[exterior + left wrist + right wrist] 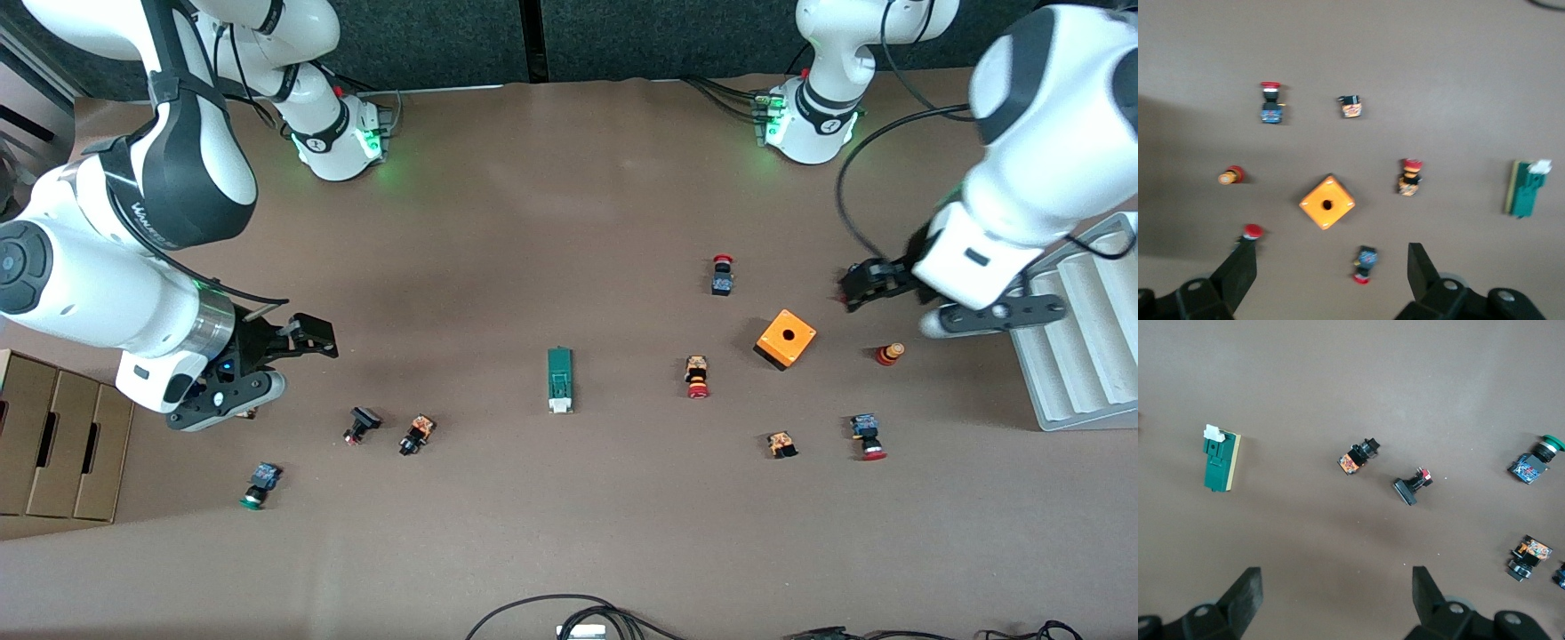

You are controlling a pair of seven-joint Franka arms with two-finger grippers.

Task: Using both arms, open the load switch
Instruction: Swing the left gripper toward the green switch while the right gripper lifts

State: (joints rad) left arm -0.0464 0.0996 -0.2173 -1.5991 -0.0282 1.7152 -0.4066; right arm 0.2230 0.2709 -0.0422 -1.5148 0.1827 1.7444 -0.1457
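The load switch [559, 380] is a slim dark-green block with a white piece at the end nearer the front camera. It lies flat near the table's middle, untouched, and also shows in the left wrist view [1526, 189] and the right wrist view [1221, 459]. My left gripper [852, 289] hangs open over the table toward the left arm's end, above the brown surface beside the orange cube [785, 339]. Nothing is between its fingers [1330, 257]. My right gripper [311, 342] hangs open and empty [1336, 580] toward the right arm's end.
Several small push buttons lie scattered, among them a red-capped one [698, 377] and black ones [416, 434] on either side of the switch. A white ridged tray [1080, 329] stands at the left arm's end. A cardboard box [53, 444] stands at the right arm's end.
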